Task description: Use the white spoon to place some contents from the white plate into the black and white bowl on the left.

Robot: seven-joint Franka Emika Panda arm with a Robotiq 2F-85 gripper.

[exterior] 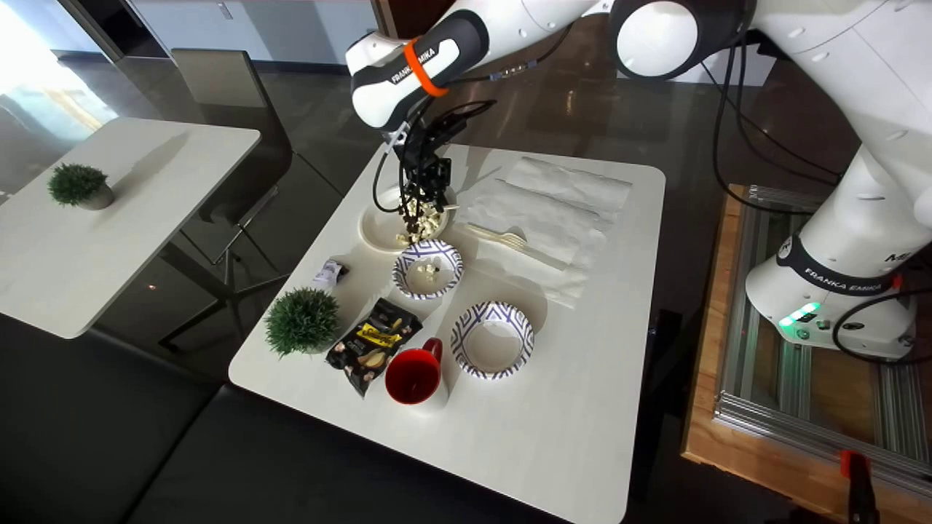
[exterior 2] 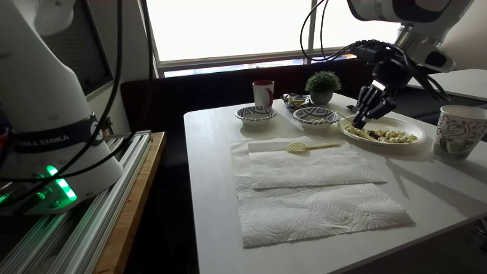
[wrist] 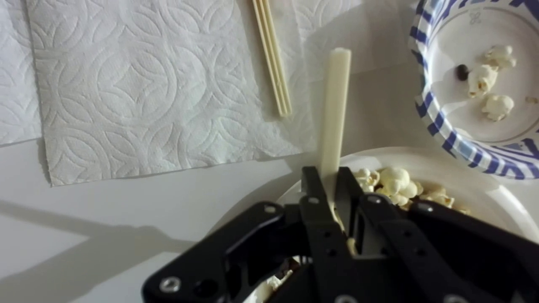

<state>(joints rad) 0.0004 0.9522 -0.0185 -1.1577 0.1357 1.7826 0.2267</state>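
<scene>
My gripper [wrist: 329, 182] is shut on the pale handle of the white spoon [wrist: 336, 105], low over the white plate [exterior 2: 403, 125]. The spoon's head is hidden behind the fingers. The contents [exterior 2: 397, 136], popcorn with dark-brown bits, lie heaped on the plate around the fingertips. In both exterior views two patterned, white-lined bowls stand to one side of the plate. The bowl nearer the plate [exterior: 427, 269] holds several popcorn pieces and shows partly in the wrist view; the farther bowl [exterior: 492, 340] looks empty. Which of them is the task's black and white bowl I cannot tell.
A pale fork [exterior 2: 300, 147] lies on paper towels [exterior 2: 304, 217]. A paper cup [exterior 2: 458, 133] stands close beside the plate. Around the bowls are a red-lined mug [exterior: 415, 378], a black snack bag [exterior: 375, 342], a potted plant [exterior: 302, 320] and a small wrapper [exterior: 330, 275].
</scene>
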